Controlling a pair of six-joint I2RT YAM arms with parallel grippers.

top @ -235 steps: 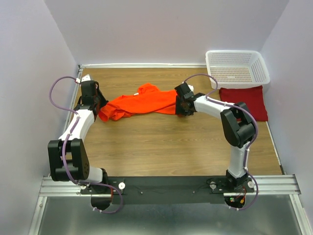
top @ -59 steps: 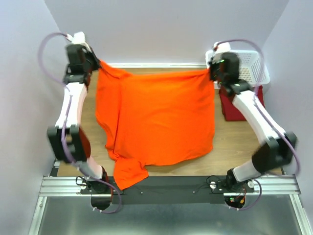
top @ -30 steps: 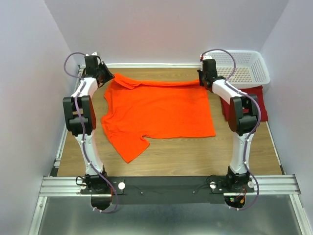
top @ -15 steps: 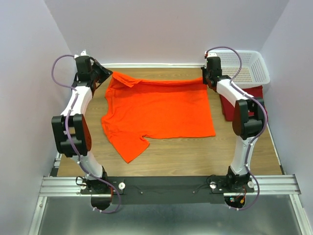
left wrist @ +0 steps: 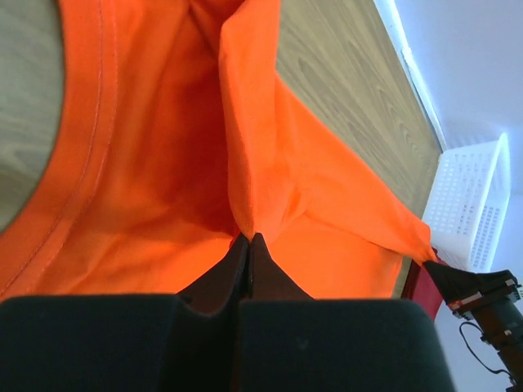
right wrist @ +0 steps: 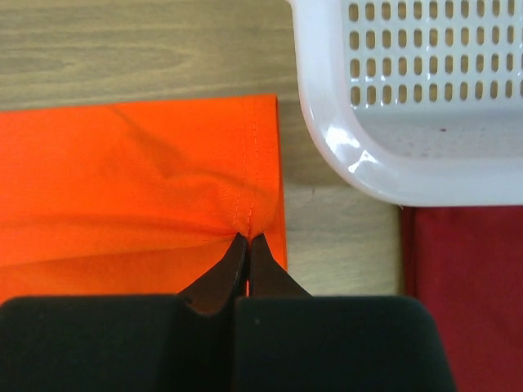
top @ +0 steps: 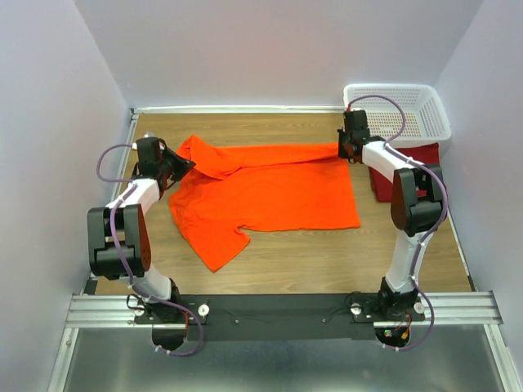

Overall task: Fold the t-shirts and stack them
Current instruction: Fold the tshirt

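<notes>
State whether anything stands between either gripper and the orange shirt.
Nothing visible does. The left gripper and the right gripper are each shut directly on the orange shirt, pinching cloth at opposite ends of its far edge.

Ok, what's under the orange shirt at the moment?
The orange t-shirt lies spread on the wooden table, and only bare wood shows around it. Anything beneath the cloth itself is covered and cannot be seen.
</notes>
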